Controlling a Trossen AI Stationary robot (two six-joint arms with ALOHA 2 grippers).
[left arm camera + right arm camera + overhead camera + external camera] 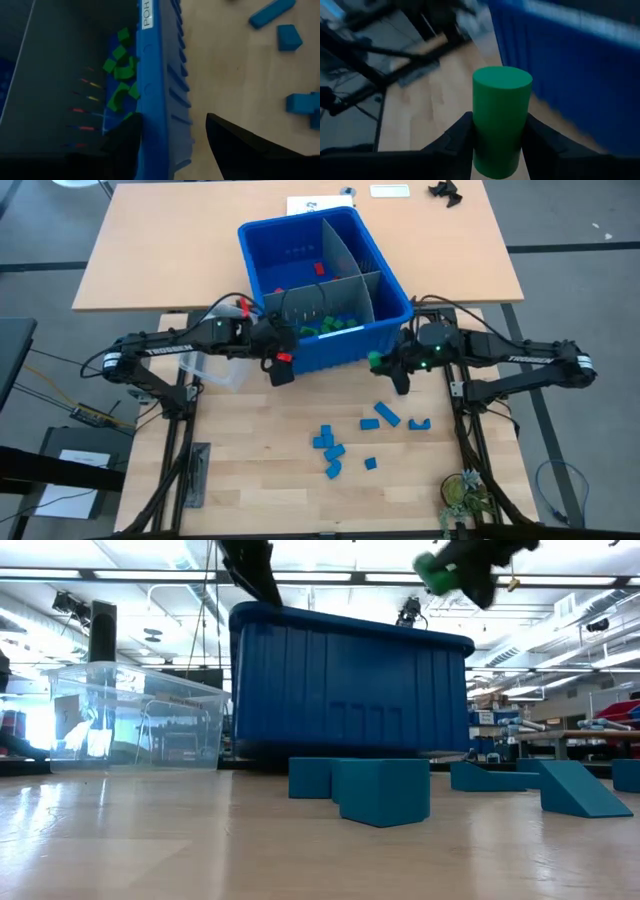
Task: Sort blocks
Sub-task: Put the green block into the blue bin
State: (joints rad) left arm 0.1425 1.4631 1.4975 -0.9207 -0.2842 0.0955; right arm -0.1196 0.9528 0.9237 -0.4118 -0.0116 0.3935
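Blocks (340, 448) in blue lie scattered on the bench (260, 470) in front of the blue bin (330, 350). From above, the right hand (385, 365) hovers beside the bin's front corner; its wrist camera reveals a green cylinder (500, 120) pinched between the fingers. Left hand (170, 140), fingers spread, straddles the bin's front wall, with green blocks (122, 75) inside.
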